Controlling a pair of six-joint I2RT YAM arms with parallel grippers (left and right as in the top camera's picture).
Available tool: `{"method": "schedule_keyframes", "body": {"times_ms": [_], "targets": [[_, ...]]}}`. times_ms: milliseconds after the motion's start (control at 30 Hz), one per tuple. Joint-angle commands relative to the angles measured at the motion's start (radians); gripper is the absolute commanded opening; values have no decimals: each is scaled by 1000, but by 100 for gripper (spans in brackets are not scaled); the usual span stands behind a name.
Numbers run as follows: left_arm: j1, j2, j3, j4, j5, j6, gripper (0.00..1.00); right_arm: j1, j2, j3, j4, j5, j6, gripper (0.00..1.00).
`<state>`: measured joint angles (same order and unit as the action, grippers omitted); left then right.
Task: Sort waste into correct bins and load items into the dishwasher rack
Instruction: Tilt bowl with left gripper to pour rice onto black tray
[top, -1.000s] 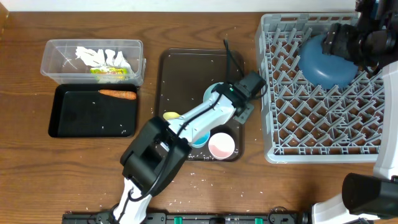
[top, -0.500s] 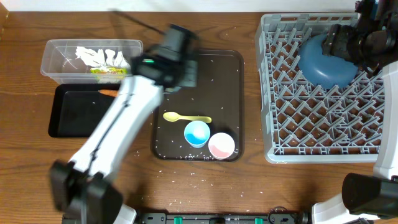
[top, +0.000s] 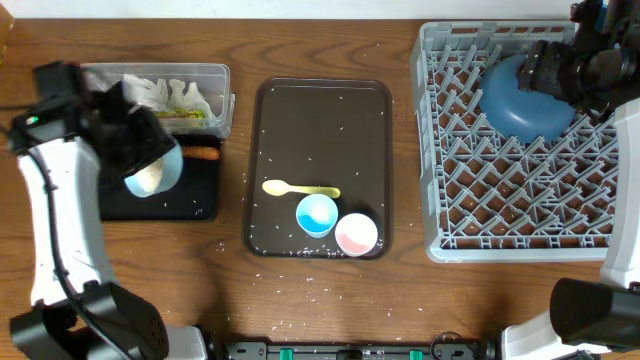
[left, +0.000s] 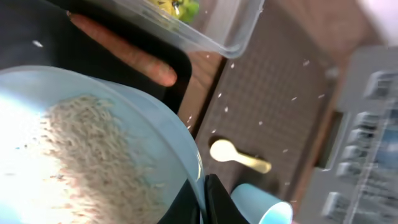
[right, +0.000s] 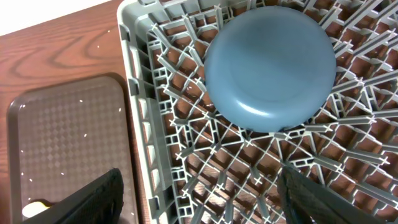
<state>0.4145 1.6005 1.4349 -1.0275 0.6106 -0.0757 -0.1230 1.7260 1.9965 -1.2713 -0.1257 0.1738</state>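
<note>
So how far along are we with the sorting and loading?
Done: dark-blue bowl sits upside down in the rack; tissue and wrapper are in the clear tub; carrot stick on the black tray. In hand: left fingers grip the small bowl, rice inside, over that tray. Remaining: spoon, blue cup, pink cup and loose grains on the brown tray.

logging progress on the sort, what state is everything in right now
small bowl: gripped by left hand, tilted over black tray, rice inside
dark-blue bowl: upside down in rack
right hand: open, empty, above rack
blue cup: upright on brown tray
pink cup: upright on brown tray
yellow spoon: flat on brown tray
clear tub: holds tissue and wrapper
carrot stick: lying in black tray
</note>
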Motion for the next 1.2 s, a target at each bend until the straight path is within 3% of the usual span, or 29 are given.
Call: {"method": "schedule_keyframes", "body": {"times_ms": [0,300,367,733,1167], "targets": [[112,48,-47,31,291,92,6,6,3,2,-2,6,-14,78],[282,261,-70,58,888,154,6,6,3,2,-2,18,-23,79],[299,303,-70,66,956,154,6,8,4,2,-2,18,-22,79],[336,424,-68,68,963,6,6,8,11,2,-1,25,-32,78],[336,415,-68,26,963,-32,6,8,12,2,-2,25,-41,82]]}}
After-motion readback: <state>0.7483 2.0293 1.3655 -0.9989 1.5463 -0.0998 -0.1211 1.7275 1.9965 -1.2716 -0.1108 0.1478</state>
